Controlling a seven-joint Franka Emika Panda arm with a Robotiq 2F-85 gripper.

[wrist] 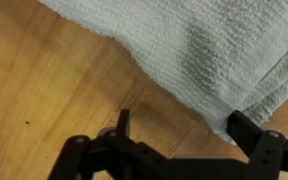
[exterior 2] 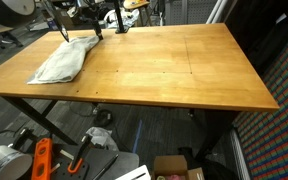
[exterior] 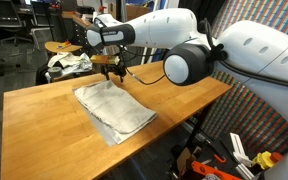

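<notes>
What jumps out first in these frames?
A folded grey towel lies on the wooden table, toward one end. The big white arm reaches over it, and its hand hangs open just above the towel's far edge. In the wrist view a towel corner lies between the fingers, and nothing is held.

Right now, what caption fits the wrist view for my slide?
Open gripper poised over the edge of a white towel on a wooden table.
</notes>
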